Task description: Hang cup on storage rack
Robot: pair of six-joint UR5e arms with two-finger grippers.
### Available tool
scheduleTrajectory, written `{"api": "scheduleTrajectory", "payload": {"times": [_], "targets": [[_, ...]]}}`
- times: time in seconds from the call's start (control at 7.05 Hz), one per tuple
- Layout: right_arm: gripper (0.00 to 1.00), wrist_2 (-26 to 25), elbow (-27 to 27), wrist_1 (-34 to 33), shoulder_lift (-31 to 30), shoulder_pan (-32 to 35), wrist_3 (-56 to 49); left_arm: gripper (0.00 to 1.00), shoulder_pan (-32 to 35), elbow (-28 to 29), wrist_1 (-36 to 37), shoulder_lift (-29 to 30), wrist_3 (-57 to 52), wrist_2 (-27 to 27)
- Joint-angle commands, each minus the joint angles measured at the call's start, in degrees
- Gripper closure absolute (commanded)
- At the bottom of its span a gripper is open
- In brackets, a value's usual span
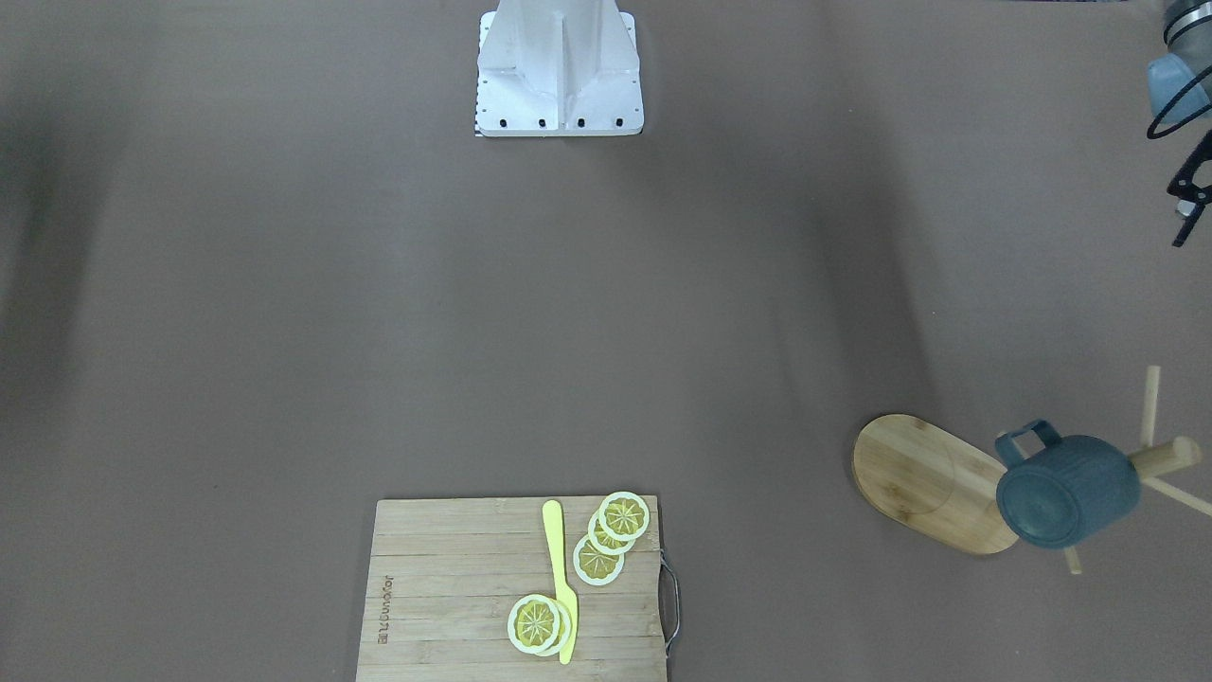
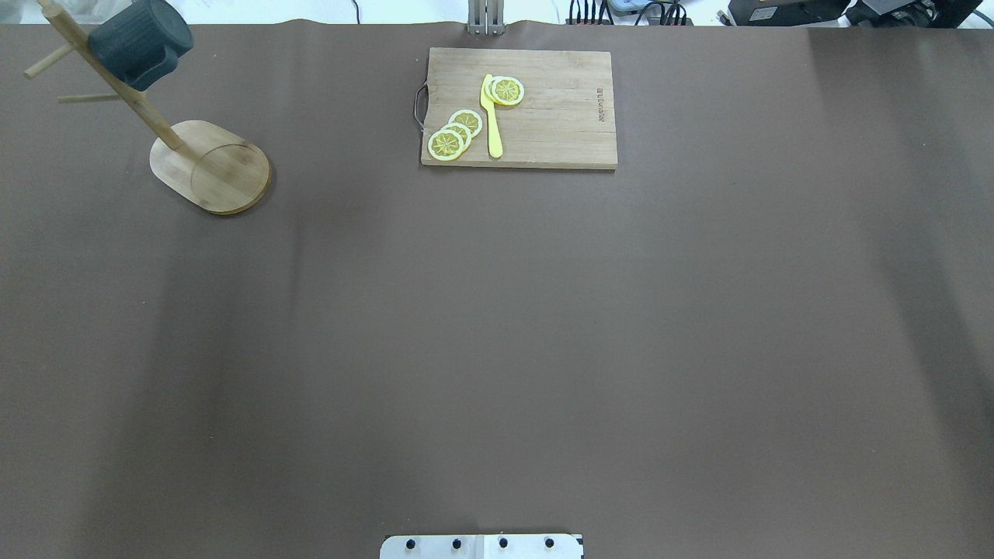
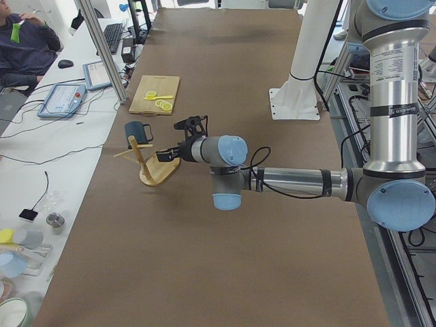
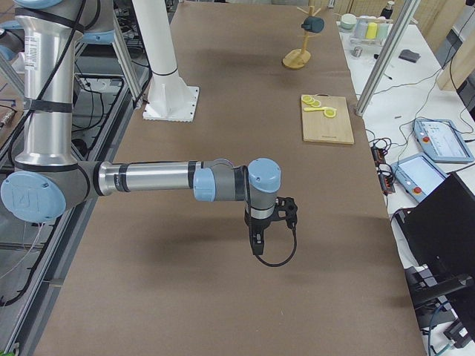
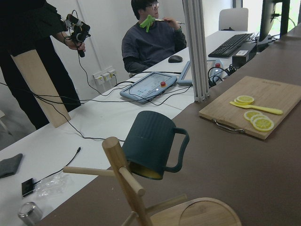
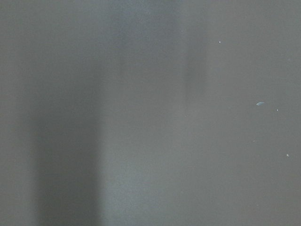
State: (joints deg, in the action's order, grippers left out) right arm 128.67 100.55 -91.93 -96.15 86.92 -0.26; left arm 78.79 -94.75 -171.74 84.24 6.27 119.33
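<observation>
The blue-grey ribbed cup [image 1: 1065, 493] sits, its squared handle free, over a peg of the wooden storage rack [image 1: 918, 478], mouth tilted down, yellow inside showing in the left wrist view [image 5: 150, 141]. The cup [image 2: 140, 43] and rack [image 2: 210, 159] stand at the table's far left corner. My left gripper [image 3: 165, 155] hovers just beside the rack [image 3: 153, 176], apart from the cup [image 3: 134, 129]; only its edge shows in the front view [image 1: 1184, 204], and I cannot tell if it is open. My right gripper [image 4: 256, 245] points down over bare table far from the rack [image 4: 297, 58]; I cannot tell its state.
A rectangular cutting board [image 2: 543, 116] with lemon slices [image 2: 454, 132] and a yellow knife [image 2: 492, 116] lies at the far middle edge. The robot's base plate [image 1: 559, 85] is at the near edge. People and desks stand beyond the far edge.
</observation>
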Motion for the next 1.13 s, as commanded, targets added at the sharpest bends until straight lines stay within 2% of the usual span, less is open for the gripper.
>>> {"api": "scheduleTrajectory", "payload": {"times": [0.0, 0.14, 0.43, 0.85, 0.99], "targets": [[0.0, 0.0, -0.01, 0.0, 0.0, 0.0, 0.0, 0.01, 6.35, 0.0, 10.76, -0.05, -18.67, -0.41], [0.0, 0.0, -0.01, 0.0, 0.0, 0.0, 0.0, 0.01, 8.64, 0.09, 15.77, -0.57, -23.97, -0.32], [0.0, 0.0, -0.01, 0.0, -0.09, 0.0, -0.09, 0.01, 9.19, 0.26, 29.81, -2.24, -26.57, -1.37], [0.0, -0.09, -0.8, 0.0, -0.18, 0.0, -0.09, 0.01, 9.19, 0.09, 51.35, -0.58, -25.61, -1.2], [0.0, -0.09, -1.76, 0.0, 0.0, 0.0, -0.18, 0.01, 9.19, -0.17, 59.68, 1.86, -19.0, -0.77]]}}
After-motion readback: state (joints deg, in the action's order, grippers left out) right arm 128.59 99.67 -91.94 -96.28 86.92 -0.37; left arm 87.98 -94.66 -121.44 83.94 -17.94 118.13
